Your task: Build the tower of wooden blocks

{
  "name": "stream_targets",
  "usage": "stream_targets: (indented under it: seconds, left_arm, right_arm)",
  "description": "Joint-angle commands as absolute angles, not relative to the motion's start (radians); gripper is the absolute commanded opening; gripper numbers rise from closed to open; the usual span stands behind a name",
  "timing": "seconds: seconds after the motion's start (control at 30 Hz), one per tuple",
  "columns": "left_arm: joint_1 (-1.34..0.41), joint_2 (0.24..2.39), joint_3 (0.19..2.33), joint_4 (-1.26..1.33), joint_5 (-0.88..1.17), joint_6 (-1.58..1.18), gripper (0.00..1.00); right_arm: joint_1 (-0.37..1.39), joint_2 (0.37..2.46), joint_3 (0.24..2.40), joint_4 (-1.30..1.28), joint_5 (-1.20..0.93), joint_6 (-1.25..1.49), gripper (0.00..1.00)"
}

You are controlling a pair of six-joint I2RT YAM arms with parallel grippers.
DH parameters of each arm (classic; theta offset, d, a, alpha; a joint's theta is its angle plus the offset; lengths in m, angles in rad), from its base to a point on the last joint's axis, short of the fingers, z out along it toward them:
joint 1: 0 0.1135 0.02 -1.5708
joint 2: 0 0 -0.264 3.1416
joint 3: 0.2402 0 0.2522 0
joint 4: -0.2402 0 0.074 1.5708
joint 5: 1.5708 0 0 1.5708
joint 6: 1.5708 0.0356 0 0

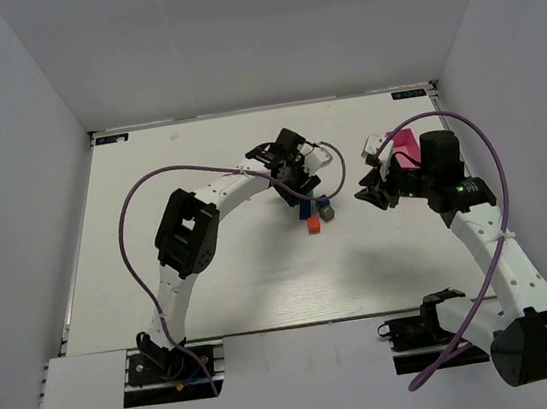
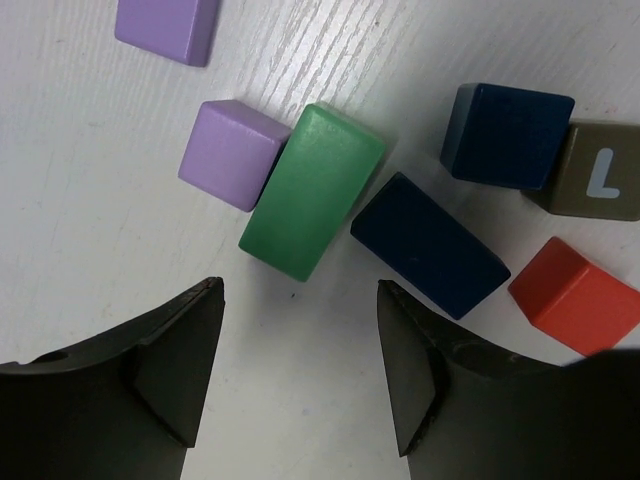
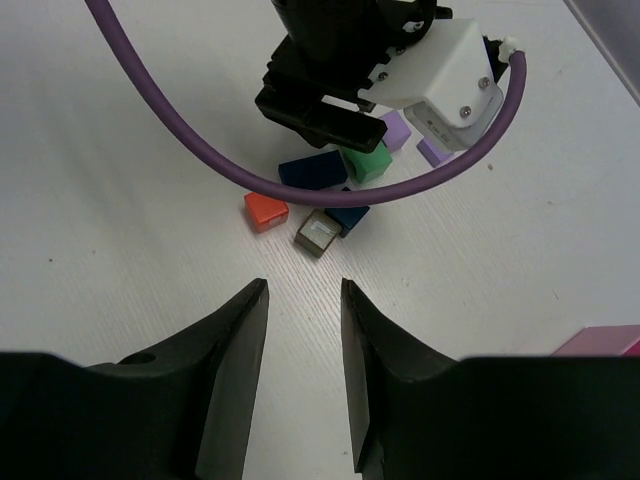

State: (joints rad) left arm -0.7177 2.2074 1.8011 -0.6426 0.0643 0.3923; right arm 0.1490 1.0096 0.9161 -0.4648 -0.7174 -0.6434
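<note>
Hovering left gripper [image 2: 298,295] above loose wood blocks [image 1: 315,214] mid-table, jaws apart, empty; green brick [image 2: 312,190] just ahead, touching lilac cube [image 2: 232,152]. Right gripper [image 3: 303,288] spread, empty, well apart. Stacking apparently not begun; next likely: descend, straddle green brick, close

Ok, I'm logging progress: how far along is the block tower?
Done: nothing stacked that I can see. The green brick, lilac cube, blue brick, blue cube, grey block and red cube sit loose on the table. In hand: nothing. The left gripper is open near the green brick; the right gripper is open and empty, off to the side. Left: all the stacking.
</note>
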Motion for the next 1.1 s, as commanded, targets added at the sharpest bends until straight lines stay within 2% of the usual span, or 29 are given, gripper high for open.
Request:
stream_targets:
  seconds: [0.0, 0.4, 0.5, 0.73, 0.77, 0.87, 0.97, 1.0, 1.07]
  left_arm:
    - [-0.724, 2.207, 1.853, -0.661, 0.092, 0.42, 0.73]
    - [-0.724, 2.299, 1.936, -0.675, 0.123, 0.44, 0.74]
    - [-0.724, 2.31, 1.959, -0.684, 0.132, 0.44, 0.69]
    - [-0.724, 2.301, 1.959, -0.702, 0.132, 0.449, 0.5]
    - [-0.724, 2.292, 1.95, -0.703, 0.132, 0.449, 0.41]
    - [-0.724, 2.279, 1.93, -0.703, 0.141, 0.449, 0.27]
    - [-0.724, 2.254, 1.904, -0.703, 0.141, 0.449, 0.18]
    - [-0.724, 2.244, 1.885, -0.703, 0.141, 0.449, 0.12]
    - [-0.724, 2.22, 1.862, -0.703, 0.132, 0.459, 0.12]
  right_arm:
    - [0.152, 1.005, 0.908, -0.437, -0.739, -0.653, 0.41]
    - [0.15, 1.008, 0.907, -0.44, -0.741, -0.652, 0.43]
    - [0.15, 1.008, 0.907, -0.439, -0.741, -0.653, 0.43]
    - [0.152, 1.017, 0.905, -0.443, -0.738, -0.653, 0.43]
    - [0.152, 1.014, 0.905, -0.443, -0.736, -0.655, 0.43]
    - [0.152, 1.015, 0.907, -0.443, -0.736, -0.653, 0.43]
    - [0.152, 1.017, 0.905, -0.443, -0.735, -0.652, 0.43]
    - [0.15, 1.017, 0.905, -0.443, -0.733, -0.655, 0.43]
    - [0.15, 1.019, 0.904, -0.446, -0.733, -0.65, 0.43]
